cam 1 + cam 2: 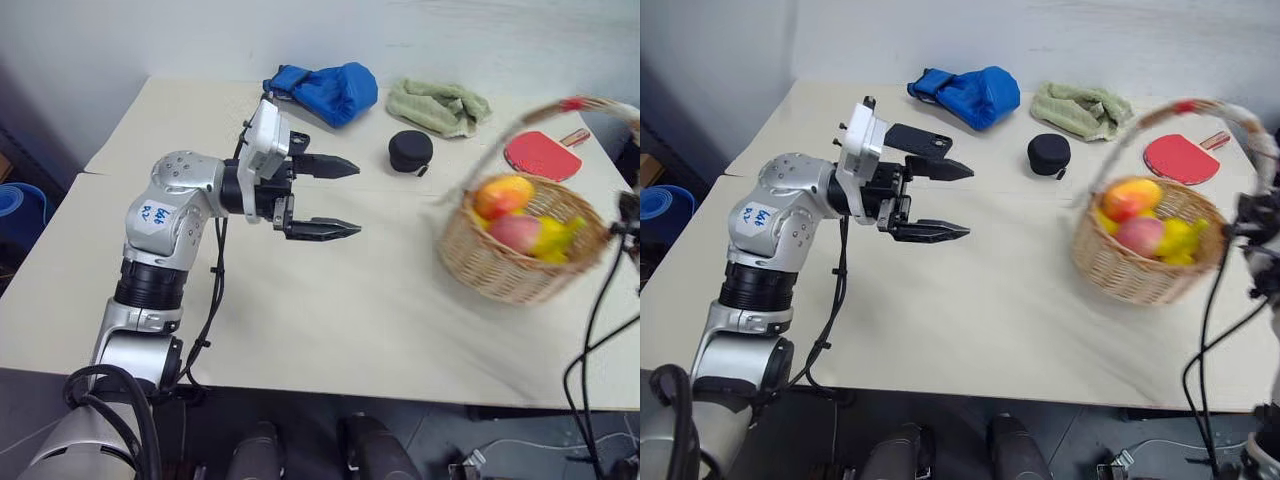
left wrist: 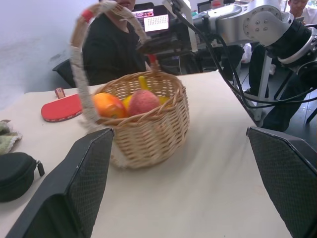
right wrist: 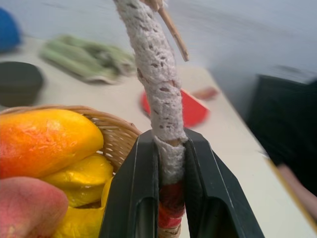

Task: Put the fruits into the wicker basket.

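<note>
Right gripper (image 3: 168,198): fingers are pressed onto the rope-wrapped handle (image 3: 161,99) of the wicker basket (image 1: 500,262), just above the red band. The handle is pinched low on its arch, probably so the load hangs beside the fingers and the basket can be dragged or carried without swinging much. The basket is seen tilted and blurred at the right side of the table (image 1: 330,310), which fits a basket being pulled by its handle rather than sitting at rest.

Fruits: all three are already inside, just beside and below the right fingertips. The mango (image 1: 503,193) is on top, the peach (image 1: 515,232) against it, the banana (image 1: 560,238) underneath toward the rim. The placing step is judged done; what is left looks like repositioning of the basket.

Left gripper (image 1: 342,198): fingers are spread wide, nothing between them, held level above the tabletop and aimed sideways at the basket, well apart from it. It is likely parked clear so the right arm's path is not blocked.

Beyond the left fingertips, untouched: black round case (image 1: 410,151), red paddle (image 1: 542,154), green cloth (image 1: 438,105), blue glove (image 1: 328,90). A seated person (image 2: 111,49) is seen past the basket in the left wrist view.

Risk: with the tilt, the mango could roll over the rim.
</note>
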